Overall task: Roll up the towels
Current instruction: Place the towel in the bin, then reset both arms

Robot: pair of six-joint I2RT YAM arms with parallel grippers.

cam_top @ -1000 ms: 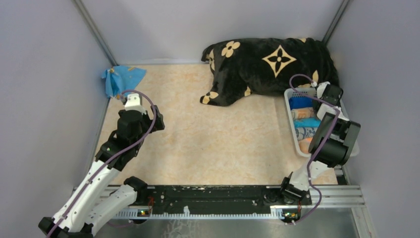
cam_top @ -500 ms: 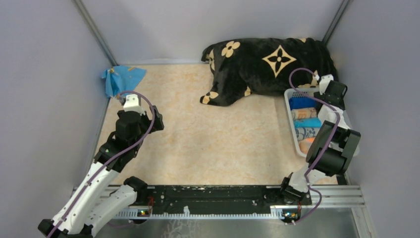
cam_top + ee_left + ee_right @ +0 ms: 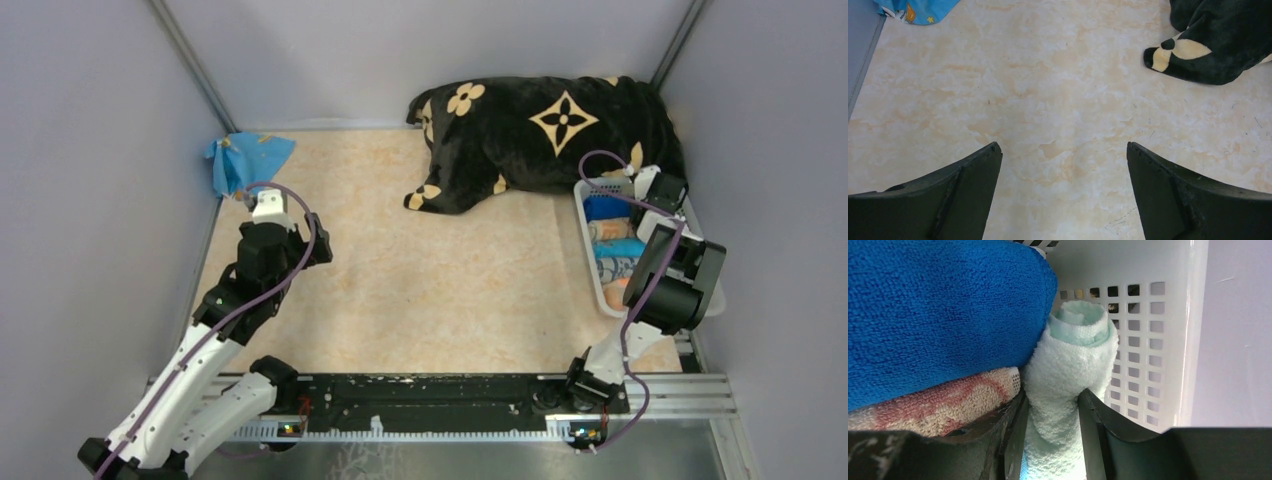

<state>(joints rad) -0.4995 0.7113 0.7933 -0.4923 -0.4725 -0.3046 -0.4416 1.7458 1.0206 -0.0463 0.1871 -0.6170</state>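
Note:
A white plastic basket (image 3: 584, 245) at the right holds several rolled towels. My right gripper (image 3: 661, 192) reaches into its far end. In the right wrist view it (image 3: 1050, 400) is shut on a rolled mint green towel (image 3: 1073, 355), which stands against the perforated basket wall (image 3: 1148, 350). Beside it lie a blue towel (image 3: 938, 315) and an orange printed towel (image 3: 943, 405). A light blue patterned towel (image 3: 245, 155) lies crumpled in the far left corner and also shows in the left wrist view (image 3: 918, 7). My left gripper (image 3: 268, 205), seen in its own view (image 3: 1063, 150), hangs open and empty over bare table.
The big black blanket with beige flowers (image 3: 545, 125) lies at the back right, just behind the basket; its corner shows in the left wrist view (image 3: 1213, 45). Grey walls close in the left, back and right sides. The arms' black mounting rail (image 3: 430, 395) runs along the near edge.
My right gripper shifted slightly toward the far right, then came back toward the left over the basket's far end. The left arm has not moved.

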